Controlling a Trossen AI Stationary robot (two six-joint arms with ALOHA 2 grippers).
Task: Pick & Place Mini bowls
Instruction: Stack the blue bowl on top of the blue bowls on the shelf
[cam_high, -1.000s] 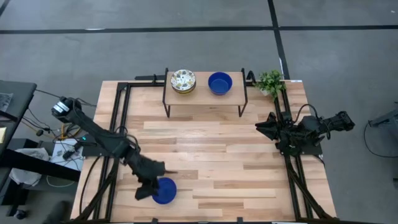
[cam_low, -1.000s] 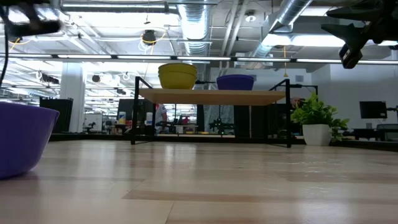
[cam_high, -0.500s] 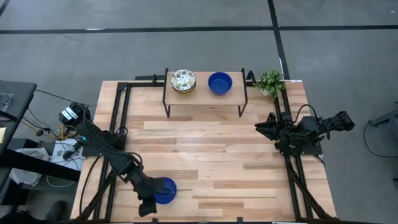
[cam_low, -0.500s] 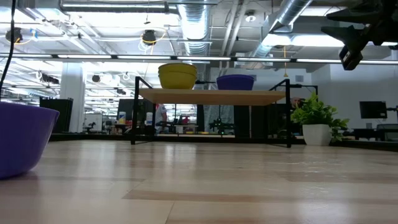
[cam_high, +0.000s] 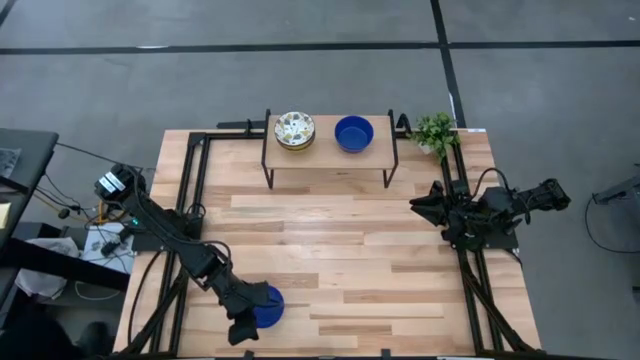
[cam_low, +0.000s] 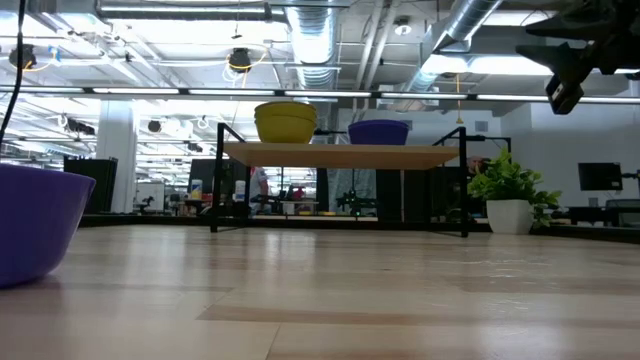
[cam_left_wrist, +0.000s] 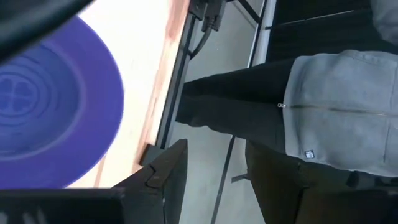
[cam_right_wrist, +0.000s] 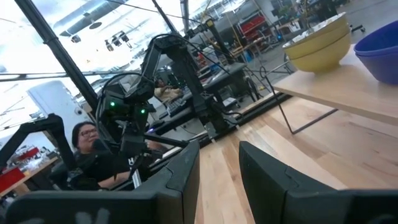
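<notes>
A cobalt blue mini bowl (cam_high: 265, 306) sits on the wooden table (cam_high: 350, 250) near its front edge on the left side, with the left gripper (cam_high: 243, 318) held above and beside it on the side toward that edge. Those fingers are parted with nothing between them; in the left wrist view the bowl's ringed inside (cam_left_wrist: 43, 115) fills one side, and both dark fingers show past its rim. In the low view this bowl (cam_low: 35, 225) stands upright on the boards.

Beyond the table edge that wrist camera sees a person (cam_left_wrist: 323, 106) in a grey zipped top and dark trousers.

At the table's far side a small raised shelf (cam_high: 328, 152) carries a stack of yellow bowls (cam_high: 295, 129) and another blue bowl (cam_high: 353, 133), set apart from each other. A potted green plant (cam_high: 434, 132) stands just beside the shelf's right end.

The right gripper (cam_high: 422, 208) waits above the right edge of the table, its fingers (cam_right_wrist: 180, 171) parted with nothing between them.
</notes>
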